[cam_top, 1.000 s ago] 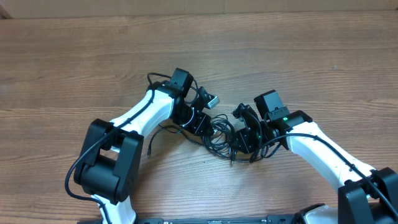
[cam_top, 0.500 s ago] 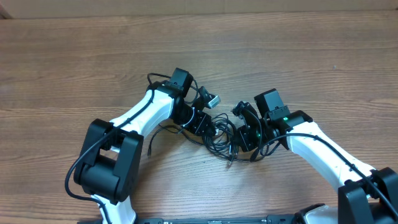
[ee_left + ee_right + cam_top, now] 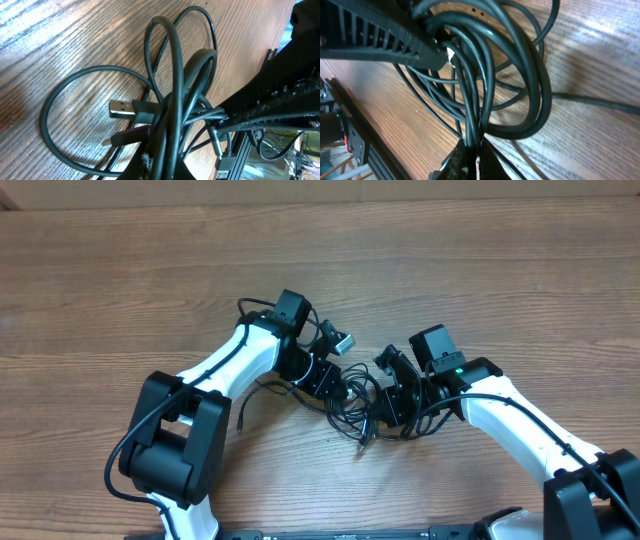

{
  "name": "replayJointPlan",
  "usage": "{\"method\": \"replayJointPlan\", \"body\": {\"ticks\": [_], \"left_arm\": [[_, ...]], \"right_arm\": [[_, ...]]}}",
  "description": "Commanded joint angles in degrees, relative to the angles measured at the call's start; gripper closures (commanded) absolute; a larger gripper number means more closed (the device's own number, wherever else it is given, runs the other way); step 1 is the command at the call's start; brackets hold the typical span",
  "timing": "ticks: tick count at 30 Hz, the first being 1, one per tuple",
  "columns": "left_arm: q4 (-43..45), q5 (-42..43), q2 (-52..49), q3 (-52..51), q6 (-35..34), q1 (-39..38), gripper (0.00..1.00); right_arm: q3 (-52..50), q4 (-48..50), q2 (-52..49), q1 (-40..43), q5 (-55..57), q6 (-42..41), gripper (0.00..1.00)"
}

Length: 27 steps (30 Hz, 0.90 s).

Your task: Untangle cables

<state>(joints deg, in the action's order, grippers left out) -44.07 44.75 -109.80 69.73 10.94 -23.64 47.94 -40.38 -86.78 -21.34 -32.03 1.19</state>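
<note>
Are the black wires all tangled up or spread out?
Tangled up. The cables loop over and through each other in one tight bunch, with a silver-tipped plug poking out of it.

Brown wood-grain table [image 3: 120, 270], grain running left to right, pale strip [image 3: 400, 188] along its far edge, black rail [image 3: 350, 535] at its near edge.

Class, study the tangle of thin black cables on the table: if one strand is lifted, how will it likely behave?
The tangle of thin black cables looks floppy: its loops lie slack on the brown wooden table, so it would probably droop. Strands interlace closely, so the clump would likely rise together. The silver-tipped plug might swing and snag.
</note>
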Motion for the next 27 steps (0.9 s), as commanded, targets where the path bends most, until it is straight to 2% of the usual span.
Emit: {"method": "replayJointPlan", "body": {"ticks": [1,6,10,14,18,21,22,24,27], "left_arm": [[0.35,-3.65,0.39,-0.04,-1.03,-0.37,0.96],[0.35,-9.6,0.39,-0.04,-4.2,-0.02,0.96],[0.35,-9.86,0.39,-0.04,-4.33,1.03,0.96],[0.15,-9.77,0.39,-0.04,-4.33,1.84,0.96],[-0.28,-9.77,0.39,-0.04,-4.31,1.88,0.96],[-0.31,-9.77,0.42,0.02,-4.33,1.9,0.96],[-0.79,-9.77,0.44,0.28,-4.35,1.97,0.96],[-2.25,-9.66,0.74,1.42,-4.33,2.34,0.96],[-4.44,-9.35,2.12,4.07,-4.28,3.1,0.96]], "right_arm": [[0.46,-1.42,-0.24,0.2,8.48,-4.59,0.96],[0.46,-6.25,-0.24,0.2,32.11,-22.58,0.96],[0.46,-8.41,-0.24,0.2,37.29,-28.33,0.96],[0.46,-6.82,-0.24,0.2,34.47,-28.26,0.96],[0.46,-3.89,-0.24,0.2,23.23,-17.51,0.96],[0.46,-3.04,-0.24,0.2,20.15,-16.09,0.94],[0.46,-2.97,-0.24,0.2,20.13,-16.11,0.91],[0.46,-2.99,-0.24,0.2,20.13,-16.09,0.76],[0.46,-3.02,-0.24,0.2,19.98,-16.09,0.74]]}}
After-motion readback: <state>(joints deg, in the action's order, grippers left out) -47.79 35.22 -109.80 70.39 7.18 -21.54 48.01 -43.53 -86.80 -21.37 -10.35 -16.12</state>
